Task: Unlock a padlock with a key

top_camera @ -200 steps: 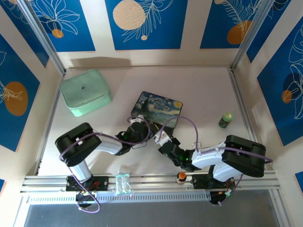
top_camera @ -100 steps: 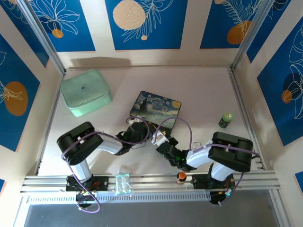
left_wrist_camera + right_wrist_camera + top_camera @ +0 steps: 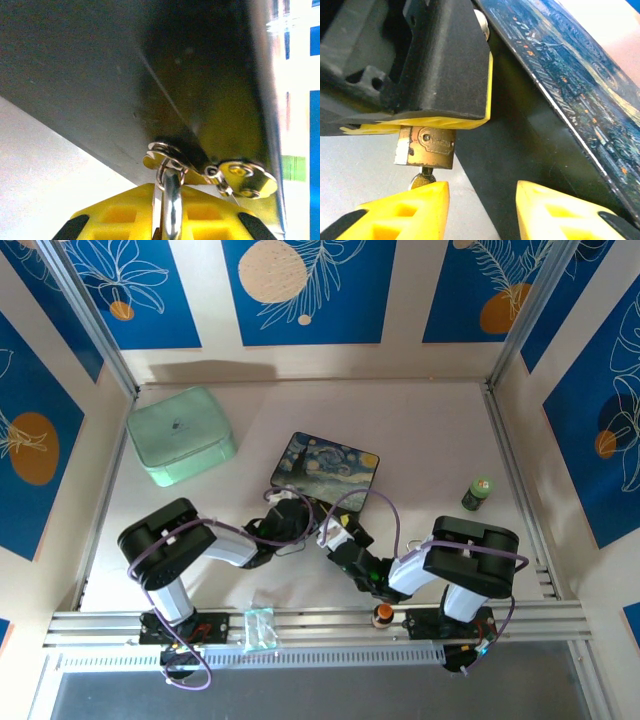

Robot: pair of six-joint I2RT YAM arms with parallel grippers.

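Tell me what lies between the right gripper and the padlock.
The key, sticking from the padlock's underside, just above the right gripper; right wrist view.

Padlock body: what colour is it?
The padlock body is brass-gold; the right wrist view shows it best.

Mint case point(image 3: 181, 435) lies left of starry tin point(image 3: 328, 468).
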